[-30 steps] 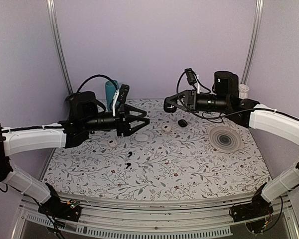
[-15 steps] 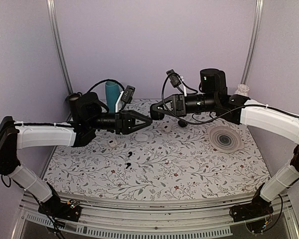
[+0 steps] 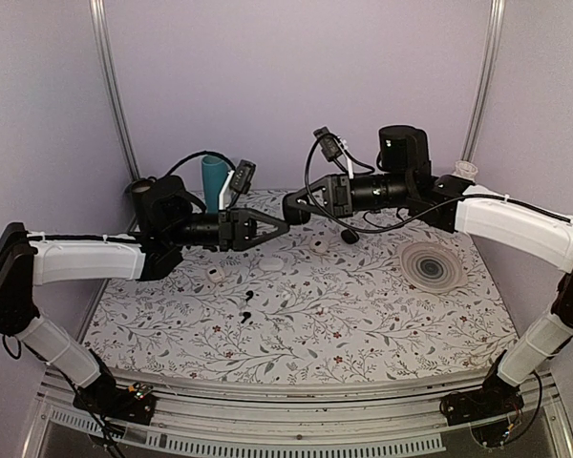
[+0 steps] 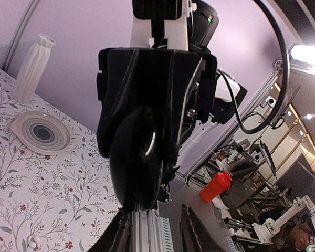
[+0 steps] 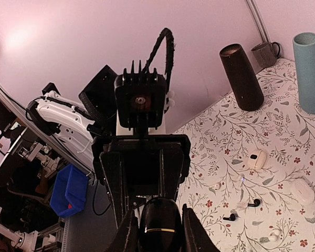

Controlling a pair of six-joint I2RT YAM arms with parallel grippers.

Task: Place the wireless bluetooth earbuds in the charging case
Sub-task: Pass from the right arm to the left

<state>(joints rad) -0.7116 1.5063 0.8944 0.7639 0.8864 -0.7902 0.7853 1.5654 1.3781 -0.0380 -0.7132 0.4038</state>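
Note:
My right gripper [image 5: 158, 233] is shut on the charging case [image 5: 158, 227], a small glossy black case with a thin seam, and holds it in the air over the back middle of the table. My left gripper [image 4: 155, 231] faces it tip to tip, jaws partly open and empty. The case [image 4: 139, 157] hangs just beyond the left fingertips. In the top view the grippers [image 3: 272, 229] [image 3: 292, 208] meet with the case between them. Two tiny black earbuds [image 3: 249, 295] [image 3: 244, 315] lie on the flowered table, and both [image 5: 256, 202] [image 5: 231, 216] also show in the right wrist view.
White rounded cases [image 3: 214, 276] [image 3: 270, 262] [image 3: 320, 244] and a flat black oval lump [image 3: 349, 235] lie on the table. A ringed plate [image 3: 432, 265] sits at the right. A teal cup [image 3: 213, 176], a dark tumbler [image 5: 241, 76] and a white vase [image 3: 466, 172] stand at the back.
The right arm has swung toward the middle until the grippers meet. The right gripper moved left with the case. The left gripper's jaws look narrower than a second ago.

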